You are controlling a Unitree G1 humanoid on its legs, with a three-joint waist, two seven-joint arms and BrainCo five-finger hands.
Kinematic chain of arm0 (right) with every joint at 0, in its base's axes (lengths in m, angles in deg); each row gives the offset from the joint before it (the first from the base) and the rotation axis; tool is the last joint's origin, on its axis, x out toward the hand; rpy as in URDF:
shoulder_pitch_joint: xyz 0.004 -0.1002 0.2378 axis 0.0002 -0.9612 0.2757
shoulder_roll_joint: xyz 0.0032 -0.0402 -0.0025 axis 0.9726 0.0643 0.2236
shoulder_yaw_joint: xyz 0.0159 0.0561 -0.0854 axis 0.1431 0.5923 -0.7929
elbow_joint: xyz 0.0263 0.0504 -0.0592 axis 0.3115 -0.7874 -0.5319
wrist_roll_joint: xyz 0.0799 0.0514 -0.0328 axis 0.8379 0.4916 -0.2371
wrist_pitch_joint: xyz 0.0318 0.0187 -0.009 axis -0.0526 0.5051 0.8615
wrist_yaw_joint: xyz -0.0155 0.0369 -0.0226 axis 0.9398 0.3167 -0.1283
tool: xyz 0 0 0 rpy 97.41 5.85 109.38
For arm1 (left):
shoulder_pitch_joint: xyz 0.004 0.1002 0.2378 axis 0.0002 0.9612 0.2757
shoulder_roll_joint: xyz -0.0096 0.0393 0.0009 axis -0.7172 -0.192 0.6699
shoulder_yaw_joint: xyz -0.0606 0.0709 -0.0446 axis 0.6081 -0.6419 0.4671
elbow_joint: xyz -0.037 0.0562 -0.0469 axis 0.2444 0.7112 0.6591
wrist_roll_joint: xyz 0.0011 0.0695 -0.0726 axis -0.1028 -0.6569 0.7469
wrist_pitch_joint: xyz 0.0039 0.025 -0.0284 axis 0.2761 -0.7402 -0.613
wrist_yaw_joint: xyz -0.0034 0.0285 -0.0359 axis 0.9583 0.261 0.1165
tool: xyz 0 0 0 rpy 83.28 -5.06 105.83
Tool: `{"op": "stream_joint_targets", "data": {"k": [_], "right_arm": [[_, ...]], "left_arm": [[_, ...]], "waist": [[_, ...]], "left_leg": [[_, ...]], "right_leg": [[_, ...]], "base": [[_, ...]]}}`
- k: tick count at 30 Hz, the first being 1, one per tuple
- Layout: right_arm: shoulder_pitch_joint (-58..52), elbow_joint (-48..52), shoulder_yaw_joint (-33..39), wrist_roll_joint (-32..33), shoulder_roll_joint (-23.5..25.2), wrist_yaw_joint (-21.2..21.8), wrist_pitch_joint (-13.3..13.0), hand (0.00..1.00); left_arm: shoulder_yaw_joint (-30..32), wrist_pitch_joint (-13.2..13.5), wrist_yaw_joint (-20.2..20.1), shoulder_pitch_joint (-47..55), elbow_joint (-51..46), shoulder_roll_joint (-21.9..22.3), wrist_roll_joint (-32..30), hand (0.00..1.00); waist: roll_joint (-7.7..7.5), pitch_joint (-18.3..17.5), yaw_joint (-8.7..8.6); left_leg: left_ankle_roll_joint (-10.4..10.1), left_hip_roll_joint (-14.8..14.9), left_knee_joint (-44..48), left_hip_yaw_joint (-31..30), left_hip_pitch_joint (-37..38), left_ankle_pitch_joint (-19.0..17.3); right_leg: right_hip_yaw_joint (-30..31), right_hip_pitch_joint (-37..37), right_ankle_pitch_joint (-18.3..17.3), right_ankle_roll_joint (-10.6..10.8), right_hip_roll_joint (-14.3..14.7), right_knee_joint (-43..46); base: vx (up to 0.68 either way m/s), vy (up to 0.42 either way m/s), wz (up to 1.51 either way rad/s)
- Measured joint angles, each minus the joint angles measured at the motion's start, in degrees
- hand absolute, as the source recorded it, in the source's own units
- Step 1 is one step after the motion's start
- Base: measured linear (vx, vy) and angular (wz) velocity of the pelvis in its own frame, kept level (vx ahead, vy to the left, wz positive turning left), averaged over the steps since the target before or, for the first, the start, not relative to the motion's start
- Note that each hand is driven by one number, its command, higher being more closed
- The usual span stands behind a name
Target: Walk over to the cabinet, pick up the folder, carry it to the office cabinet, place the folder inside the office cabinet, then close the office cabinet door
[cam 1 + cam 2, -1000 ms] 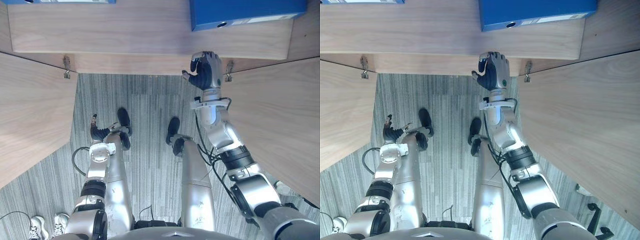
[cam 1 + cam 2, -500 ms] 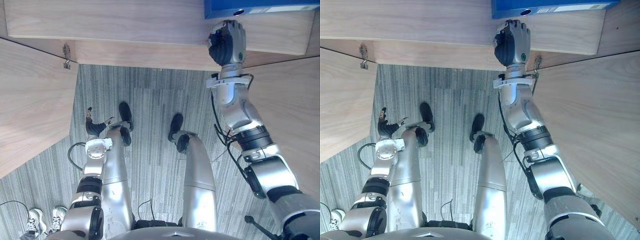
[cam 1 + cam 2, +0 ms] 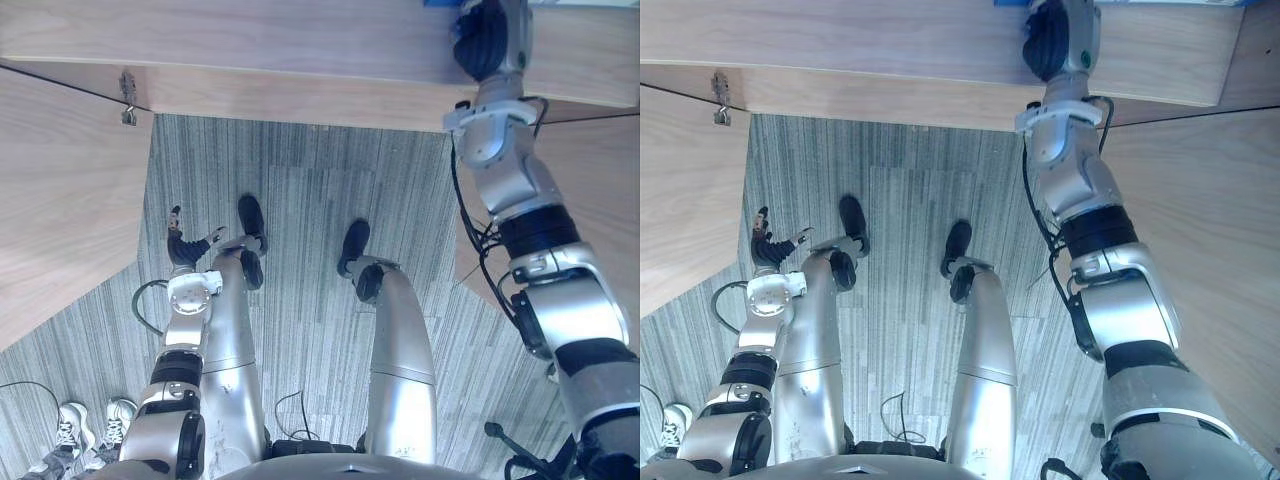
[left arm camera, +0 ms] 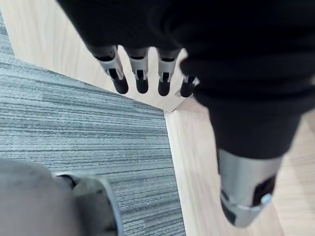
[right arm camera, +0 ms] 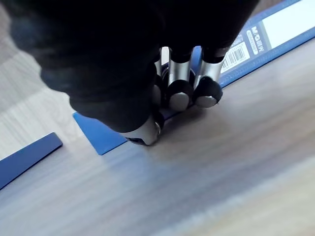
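Because the folder [image 5: 101,137] lies flat on the shelf [image 5: 221,162], the right hand [image 5: 98,59] curls fingers and thumb onto its near edge, pushing it deeper onto the shelf; the left hand [image 4: 236,88] hangs idle, fingers straight.

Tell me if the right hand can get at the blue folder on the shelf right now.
Probably yes: the right hand is at the near edge of the folder, which lies on the shelf, with nothing between them.
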Motion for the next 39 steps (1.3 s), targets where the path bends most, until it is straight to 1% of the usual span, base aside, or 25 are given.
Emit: {"op": "stream_joint_targets", "data": {"k": [4, 8, 13, 14, 19, 21, 23, 24, 26, 28, 29, 31, 33, 34, 36, 37, 38, 39], "right_arm": [[4.24, -1.93, 0.07, 2.37, -0.60, -0.17, -0.07, 1.00], [7.55, -3.89, 0.17, 4.57, -1.49, -0.45, -0.16, 1.00], [7.65, -3.90, 0.20, 6.97, -2.15, -0.71, -1.27, 1.00], [7.82, -3.88, 0.38, 8.43, -2.15, -1.31, -1.37, 1.00], [7.55, -3.66, 2.44, 12.84, -2.04, -1.24, -1.33, 1.00], [6.17, -2.56, 4.32, 13.62, -2.02, -1.29, -1.27, 1.00], [2.56, 1.30, 8.08, 15.87, -1.73, -1.40, -0.90, 1.00], [1.20, 2.53, 9.07, 15.93, -1.46, -1.41, -0.75, 1.00], [-5.94, 10.30, 12.61, 17.25, 1.19, -1.68, -0.01, 1.00], [-10.85, 16.34, 14.17, 17.22, 3.08, -1.91, -0.01, 1.00], [-15.24, 21.95, 15.23, 17.12, 4.63, -2.61, -0.11, 1.00], [-19.59, 28.08, 17.02, 16.97, 6.97, -3.25, -0.44, 1.00], [-26.35, 36.26, 18.84, 16.66, 10.71, -3.83, -1.42, 1.00], [-27.87, 38.15, 19.05, 16.29, 11.61, -3.83, -1.61, 1.00], [-33.41, 44.84, 18.84, 14.14, 15.25, -3.86, -2.77, 1.00], [-34.81, 46.40, 18.56, 13.40, 16.26, -3.87, -3.05, 1.00], [-37.47, 48.82, 17.37, 12.19, 17.72, -3.82, -3.83, 1.00], [-39.88, 50.62, 15.50, 11.84, 18.99, -3.69, -4.07, 1.00]], "left_arm": [[-0.44, -0.02, 0.07, -0.72, -0.03, -0.57, 1.04, 0.00], [-0.97, 0.07, 0.26, -0.92, -0.47, -0.57, 2.10, 0.00], [-0.99, 0.06, 0.29, -0.89, -0.71, -0.56, 2.81, 0.00], [-0.99, 0.04, 0.29, -0.89, -0.95, -0.57, 3.22, 0.00], [-1.06, -0.09, 0.29, -0.02, -2.64, -0.47, 3.29, 0.00], [-1.09, -0.09, 0.28, 0.00, -2.79, -0.30, 3.31, 0.00], [-1.05, -0.40, 0.28, 0.19, -3.89, 0.18, 3.32, 0.00], [-1.04, -0.61, 0.28, 0.40, -4.30, 0.35, 3.32, 0.00], [-0.94, -1.04, 0.27, 1.26, -5.46, 0.38, 3.30, 0.00], [-0.98, -1.70, 0.24, 1.48, -6.10, 0.39, 3.26, 0.00], [-0.96, -1.93, 0.19, 1.57, -6.87, 0.31, 3.19, 0.00], [-1.06, -2.07, 0.15, 1.58, -7.17, 0.44, 3.08, 0.00], [-1.69, -2.87, -0.05, 1.78, -7.18, 0.56, 2.49, 0.00], [-2.11, -2.96, -0.06, 2.00, -7.19, 0.78, 2.32, 0.00], [-2.74, -3.58, -0.14, 3.36, -7.83, 2.08, 1.87, 0.00], [-2.85, -3.83, -0.15, 4.01, -8.55, 2.30, 1.81, 0.00], [-3.02, -3.96, -0.17, 5.13, -9.65, 2.57, 0.89, 0.00], [-3.26, -4.04, -0.25, 5.66, -9.66, 2.76, 0.68, 0.00]], "waist": [[0.01, 0.00, -0.13], [0.01, 0.00, -0.07], [0.03, -0.01, -0.41], [0.02, -0.01, -0.55], [0.02, -0.01, -0.40], [0.02, -0.01, -0.25], [0.02, -0.01, 0.02], [0.02, -0.01, 0.01], [0.00, -0.02, -0.22], [0.00, -0.03, -0.76], [-0.05, -0.06, -1.19], [-0.04, -0.06, -1.61], [-0.08, -0.08, -2.26], [-0.15, -0.15, -2.43], [-0.42, -0.30, -3.04], [-0.65, -0.52, -3.12], [-0.87, -0.70, -3.28], [-0.97, -0.81, -3.27]], "left_leg": [[-0.26, -0.71, -0.77, 0.02, -1.39, 0.51], [0.12, -1.24, -1.82, -0.04, -2.30, 1.51], [-0.28, -1.77, -2.07, -0.17, -2.79, 1.48], [-0.29, -1.97, -2.13, -0.19, -3.03, 1.58], [-0.32, -2.08, -2.12, 0.04, -3.14, 1.63], [-0.32, -2.05, -1.96, 0.06, -3.14, 1.63], [-0.08, -1.93, -1.12, 0.08, -3.14, 1.45], [0.23, -1.82, -0.50, 0.07, -3.14, 1.29], [0.66, -0.80, 3.07, -0.02, -3.13, -0.52], [0.84, -0.32, 5.33, -0.05, -3.12, -1.74], [0.90, 0.17, 7.10, -0.10, -3.08, -2.72], [0.85, 0.69, 8.70, -0.05, -2.70, -3.69], [0.52, 1.46, 10.33, -0.08, -0.89, -5.02], [0.38, 1.52, 10.43, -0.05, -0.24, -5.26], [-0.55, 1.87, 10.52, 0.20, 3.04, -6.20], [-0.70, 2.02, 10.53, 0.38, 3.80, -6.38], [-1.07, 2.17, 10.49, 0.46, 5.59, -6.70], [-1.42, 2.46, 10.44, 0.45, 7.56, -7.01]], "right_leg": [[-0.15, -1.66, -0.11, 0.20, -0.67, 0.15], [-0.51, -2.62, -0.12, 0.16, -1.19, 0.05], [-0.63, -3.18, -0.38, 0.22, -1.71, 0.40], [-0.74, -3.45, -0.39, 0.20, -1.97, 0.55], [-0.72, -3.55, -0.36, 0.17, -2.24, 0.62], [-0.70, -3.54, -0.34, 0.18, -2.25, 0.71], [-0.56, -3.52, -0.53, 0.12, -2.26, 1.44], [-0.48, -3.50, -0.64, -0.06, -2.25, 1.90], [0.00, -3.22, -1.75, -0.05, -1.87, 4.33], [0.57, -3.20, -2.70, -0.06, -1.71, 6.22], [1.00, -3.18, -3.37, 0.05, -1.46, 7.62], [1.42, -2.87, -3.99, -0.03, -1.19, 8.84], [1.79, -1.09, -4.66, -0.02, -0.65, 9.89], [1.93, -0.54, -4.81, 0.01, -0.51, 9.95], [2.52, 2.25, -5.42, 0.05, 0.04, 9.87], [2.67, 2.83, -5.76, -0.23, 0.15, 9.86], [2.79, 4.38, -5.93, -0.31, 0.36, 9.76], [2.84, 6.34, -6.14, -0.38, 0.75, 9.50]], "base": [[-0.01, 0.008, 0.08], [-0.01, 0.003, 0.09], [-0.01, 0.001, 0.05], [-0.03, 0.004, 0.08], [-0.04, 0.004, 0.03], [-0.02, -0.001, 0.00], [-0.02, -0.003, 0.00], [-0.02, -0.008, -0.05], [-0.02, -0.009, -0.16], [-0.02, -0.007, -0.15], [-0.03, -0.005, -0.12], [-0.03, -0.001, -0.15], [-0.04, -0.003, -0.14], [-0.04, -0.016, -0.08], [-0.05, -0.037, -0.11], [-0.07, -0.067, -0.13], [-0.05, -0.063, -0.12], [-0.05, -0.081, -0.11]]}}
